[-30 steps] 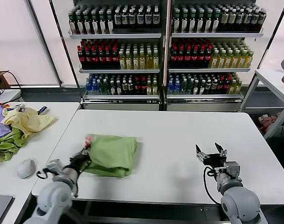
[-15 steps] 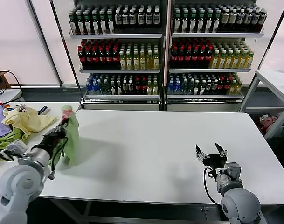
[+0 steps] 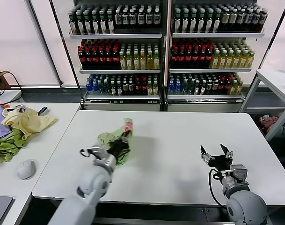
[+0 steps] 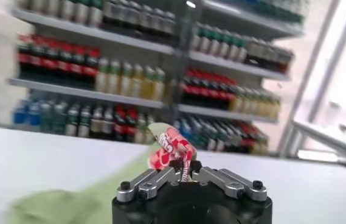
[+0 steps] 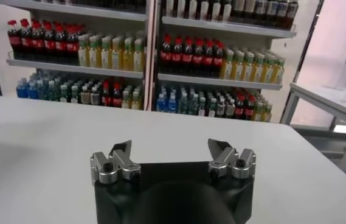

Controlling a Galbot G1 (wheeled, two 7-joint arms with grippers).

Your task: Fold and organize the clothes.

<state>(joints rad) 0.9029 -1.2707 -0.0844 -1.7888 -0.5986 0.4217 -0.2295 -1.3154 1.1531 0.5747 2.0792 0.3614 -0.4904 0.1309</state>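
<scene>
The light green shirt [image 3: 115, 141] hangs bunched over the white table [image 3: 179, 136], left of its middle, with its red-and-white print at the top. My left gripper [image 3: 123, 139] is shut on the shirt and holds it partly raised. In the left wrist view the fingers pinch the printed fabric [image 4: 171, 148], and green cloth [image 4: 51, 204] trails down beside it. My right gripper [image 3: 216, 153] is open and empty, raised over the table's front right; in the right wrist view [image 5: 171, 153] its fingers stand wide apart.
A side table [image 3: 53, 112] at the left holds a heap of yellow, purple and green garments [image 3: 16, 129] and a grey mouse [image 3: 26, 169]. Shelves of bottles [image 3: 165, 47] stand behind the table. Another white table [image 3: 278, 82] is at the far right.
My left gripper has swung the shirt from the table's left edge to the right, toward the middle. One second ago the shirt lay folded flat. The right gripper has barely moved.
</scene>
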